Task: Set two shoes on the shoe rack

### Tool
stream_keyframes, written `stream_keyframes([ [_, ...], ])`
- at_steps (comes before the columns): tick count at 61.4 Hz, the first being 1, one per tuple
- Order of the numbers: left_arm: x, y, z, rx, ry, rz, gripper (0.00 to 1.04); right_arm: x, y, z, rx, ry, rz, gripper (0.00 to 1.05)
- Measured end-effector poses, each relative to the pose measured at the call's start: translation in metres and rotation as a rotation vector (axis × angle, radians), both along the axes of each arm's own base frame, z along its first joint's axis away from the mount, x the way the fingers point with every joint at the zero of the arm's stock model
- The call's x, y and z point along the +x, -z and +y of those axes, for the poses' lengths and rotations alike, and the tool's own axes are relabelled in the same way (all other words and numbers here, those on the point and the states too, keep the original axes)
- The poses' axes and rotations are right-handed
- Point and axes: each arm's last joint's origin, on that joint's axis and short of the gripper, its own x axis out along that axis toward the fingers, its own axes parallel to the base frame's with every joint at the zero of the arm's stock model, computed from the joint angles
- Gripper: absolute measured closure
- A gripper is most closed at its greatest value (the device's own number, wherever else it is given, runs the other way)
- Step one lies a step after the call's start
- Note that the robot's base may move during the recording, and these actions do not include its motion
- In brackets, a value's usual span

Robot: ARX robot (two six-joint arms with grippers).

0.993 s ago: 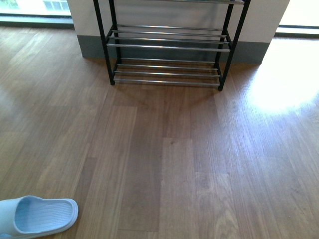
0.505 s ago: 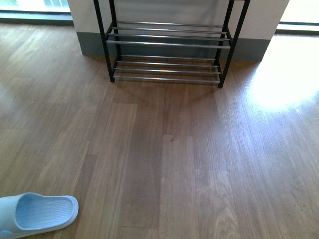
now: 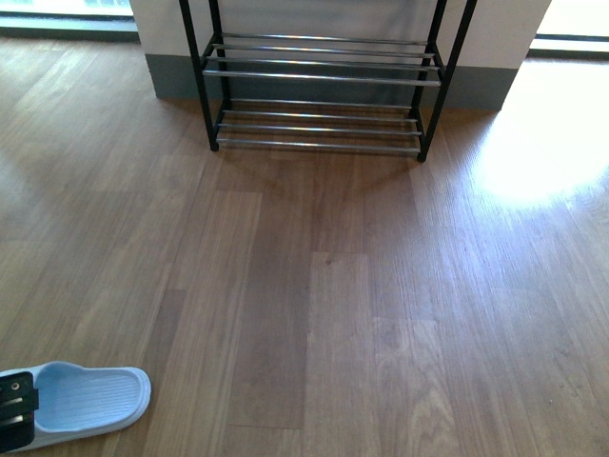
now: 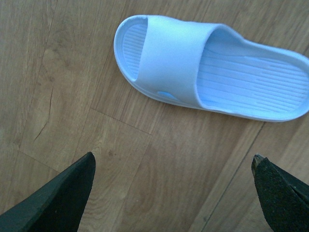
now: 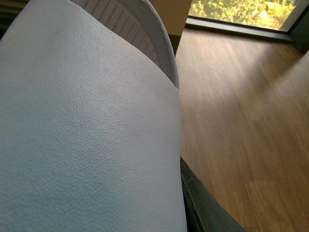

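Note:
The shoes here are light blue slippers, not sneakers. One slipper (image 3: 86, 400) lies flat on the wood floor at the near left; the left wrist view has it (image 4: 212, 67) sole down, beyond my left gripper (image 4: 174, 181). That gripper is open above bare floor, and a black part of it (image 3: 14, 411) overlaps the slipper's near end. The other slipper's (image 5: 87, 130) strap fills the right wrist view, and my right gripper is shut on it, with one dark finger (image 5: 203, 208) showing beside it. The shoe rack (image 3: 319, 74), black frame with chrome bars, stands far ahead with its two visible tiers bare.
A white wall with a grey skirting (image 3: 171, 81) runs behind the rack. A bright sun patch (image 3: 542, 152) lies on the floor at the far right. Wood floor (image 3: 324, 286) stretches between the slipper and the rack.
The rack has slid up in the front view. The floor slipper has shifted slightly up. A black part of my left gripper has come into view over its near end.

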Motion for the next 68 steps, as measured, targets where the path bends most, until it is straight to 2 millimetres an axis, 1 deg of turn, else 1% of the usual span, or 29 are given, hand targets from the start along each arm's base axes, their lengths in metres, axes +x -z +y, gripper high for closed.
stream_keyframes([
  [9, 0.009, 0.027, 0.000, 0.024, -0.002, 0.062, 0.09, 0.000, 0.000, 0.000, 0.000, 0.000, 0.000, 1.03],
  [20, 0.016, 0.055, 0.002, 0.011, -0.031, 0.116, 0.09, 0.000, 0.000, 0.000, 0.000, 0.000, 0.000, 1.03],
  [24, 0.019, 0.069, 0.003, -0.008, -0.095, 0.132, 0.09, 0.000, 0.000, 0.000, 0.000, 0.000, 0.000, 1.03],
  [31, 0.028, 0.086, 0.004, -0.039, -0.183, 0.130, 0.09, 0.000, 0.000, 0.000, 0.000, 0.000, 0.000, 1.03],
  [46, 0.045, 0.101, 0.008, -0.055, -0.289, 0.112, 0.09, 0.000, 0.000, 0.000, 0.000, 0.000, 0.000, 1.03],
  [57, 0.049, 0.112, 0.018, -0.085, -0.437, 0.102, 0.09, 0.000, 0.000, 0.000, 0.000, 0.000, 0.000, 1.03],
  [68, 0.054, 0.118, 0.020, -0.123, -0.503, 0.074, 0.09, 0.000, 0.000, 0.000, 0.000, 0.000, 0.000, 1.03],
])
